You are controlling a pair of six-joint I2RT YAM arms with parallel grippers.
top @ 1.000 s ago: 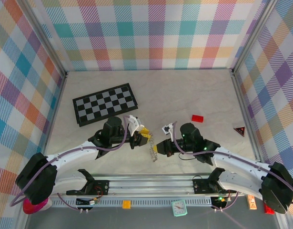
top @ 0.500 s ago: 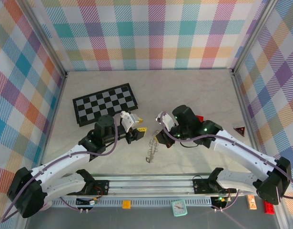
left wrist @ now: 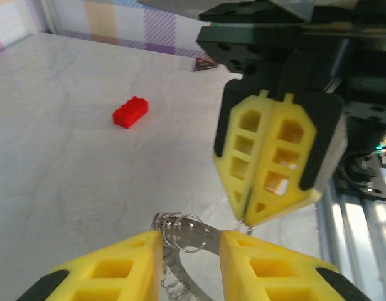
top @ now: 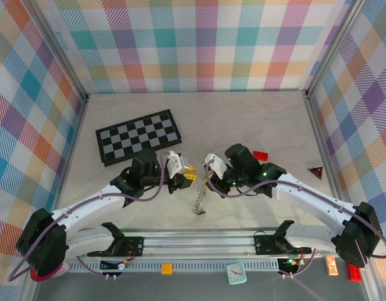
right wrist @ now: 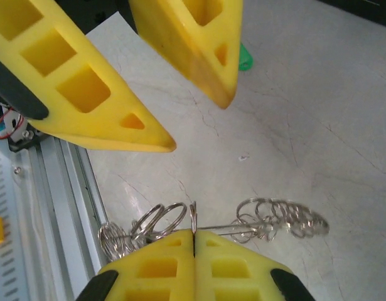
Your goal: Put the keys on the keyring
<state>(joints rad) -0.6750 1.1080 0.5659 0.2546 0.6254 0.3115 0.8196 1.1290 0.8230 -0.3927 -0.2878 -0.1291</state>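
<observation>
At bottom centre of the right wrist view, my right gripper (right wrist: pixel 194 237) is clenching the keyring (right wrist: pixel 277 222) by its rim. My left gripper (left wrist: pixel 190 241) is beside the coils, jaws parted. What looks like the green key (right wrist: pixel 245 58) is lying upper centre. My judgement: I should be holding the ring level while fetching it.

You see a black-and-white chequered board (top: pixel 138 137), a pale beige marbled tabletop (top: pixel 243 119), pastel plaid walls (top: pixel 199 44), a bright red plastic brick (left wrist: pixel 130 112), a silvery-grey wavy metal keyring (right wrist: pixel 277 219), and yellow, black-backed plastic fingers (left wrist: pixel 268 157) of the right gripper (left wrist: pixel 249 219).
</observation>
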